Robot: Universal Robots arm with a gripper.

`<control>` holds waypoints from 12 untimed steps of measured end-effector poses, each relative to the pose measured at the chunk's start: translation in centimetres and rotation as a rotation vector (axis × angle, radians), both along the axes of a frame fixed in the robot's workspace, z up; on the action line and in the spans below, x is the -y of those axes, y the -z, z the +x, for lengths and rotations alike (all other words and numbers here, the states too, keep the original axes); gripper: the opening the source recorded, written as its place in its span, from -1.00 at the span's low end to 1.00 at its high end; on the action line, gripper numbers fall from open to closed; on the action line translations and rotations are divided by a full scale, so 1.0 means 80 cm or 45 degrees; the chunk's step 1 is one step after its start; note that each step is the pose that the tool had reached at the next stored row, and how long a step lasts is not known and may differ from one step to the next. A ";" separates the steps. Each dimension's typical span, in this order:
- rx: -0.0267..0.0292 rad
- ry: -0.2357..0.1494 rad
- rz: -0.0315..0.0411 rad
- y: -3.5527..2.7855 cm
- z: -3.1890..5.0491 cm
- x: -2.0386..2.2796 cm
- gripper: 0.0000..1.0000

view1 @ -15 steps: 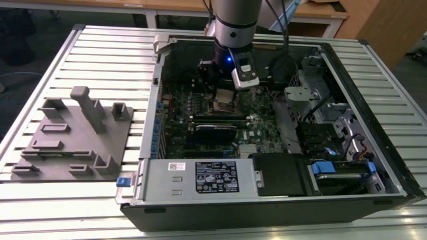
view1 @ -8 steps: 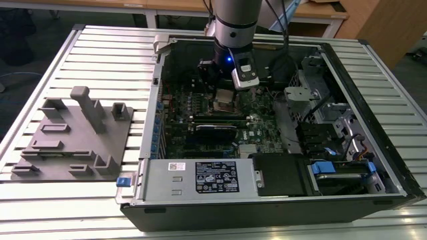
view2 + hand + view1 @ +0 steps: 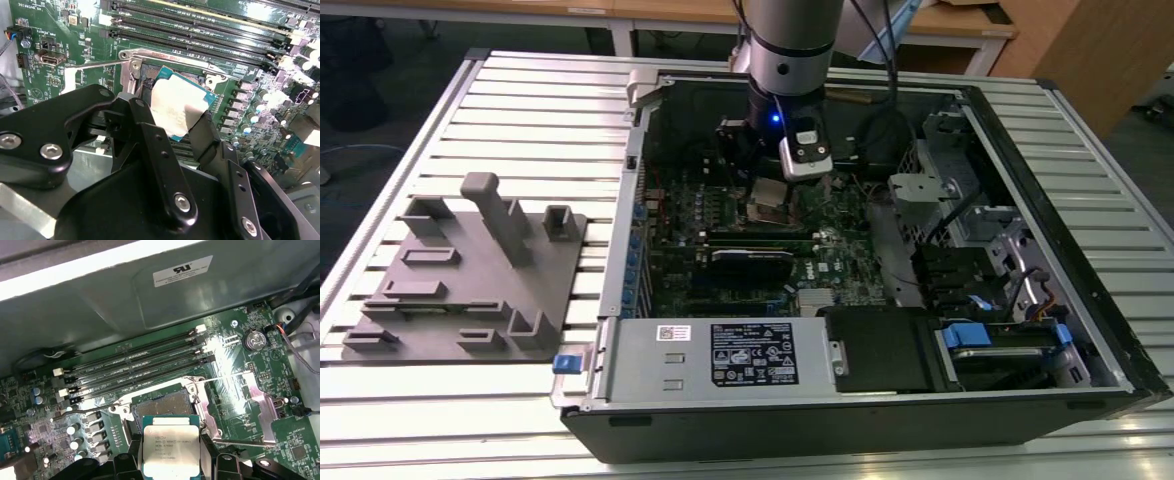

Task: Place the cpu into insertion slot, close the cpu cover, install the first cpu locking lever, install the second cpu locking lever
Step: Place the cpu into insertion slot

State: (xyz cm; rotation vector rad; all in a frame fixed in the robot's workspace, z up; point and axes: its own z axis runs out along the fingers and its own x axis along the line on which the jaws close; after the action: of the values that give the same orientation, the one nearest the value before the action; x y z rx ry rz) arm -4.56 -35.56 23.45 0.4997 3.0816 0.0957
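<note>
Slatted worktop is carrying an open computer case, with a green circuit board lying flat inside. The arm is reaching down into the case. The gripper is clamping the cpu by two opposite edges, its fingers closed only to chip width (silvery top facing the first wrist view). The chip is hanging just above the insertion slot, not seated. The cpu cover is lying swung open alongside the slot.
</note>
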 end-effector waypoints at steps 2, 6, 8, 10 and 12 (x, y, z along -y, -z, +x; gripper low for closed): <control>0.0000 0.005 0.0000 0.0000 0.000 0.0000 0.08; 0.0000 0.055 0.0001 0.0002 0.000 0.0000 0.08; 0.0000 0.068 0.0001 0.0002 0.000 0.0000 0.08; 0.0001 0.076 0.0000 0.0002 0.000 0.0000 0.08; 0.0000 0.108 0.0000 0.0003 0.000 0.0000 0.08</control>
State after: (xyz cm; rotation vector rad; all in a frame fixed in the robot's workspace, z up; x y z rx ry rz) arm -4.56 -35.56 23.42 0.6296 3.0551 0.0942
